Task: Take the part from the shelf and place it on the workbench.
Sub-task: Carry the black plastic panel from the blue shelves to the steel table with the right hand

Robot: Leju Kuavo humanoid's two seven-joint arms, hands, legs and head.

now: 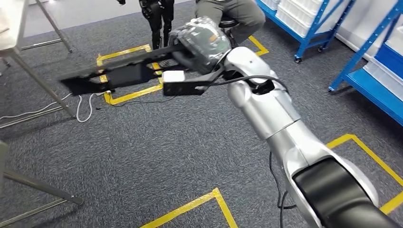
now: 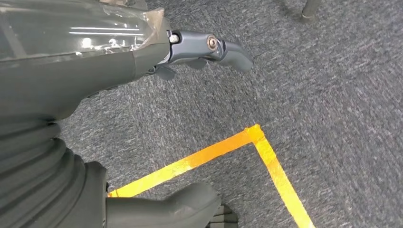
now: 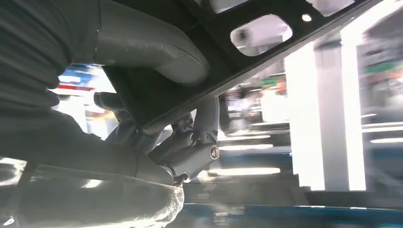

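My right hand [image 1: 201,39], covered in clear plastic, is raised in front of me and grips one end of a long flat black part [image 1: 116,72]. The part reaches out to the left above the carpet. In the right wrist view the thick thumb [image 3: 154,53] lies on one face of the black part [image 3: 266,50], which has cut-out holes, and the dark fingers [image 3: 202,142] curl against the other face. My left hand [image 2: 142,52] hangs over the grey carpet with its fingers stretched out and nothing in it.
A metal workbench [image 1: 13,45] with slanted legs stands at the far left. Blue shelving [image 1: 375,78] with white bins lines the right side. A person sits on a stool [image 1: 233,14] ahead, beside another robot's dark legs [image 1: 159,21]. Yellow tape [image 1: 197,204] marks the carpet.
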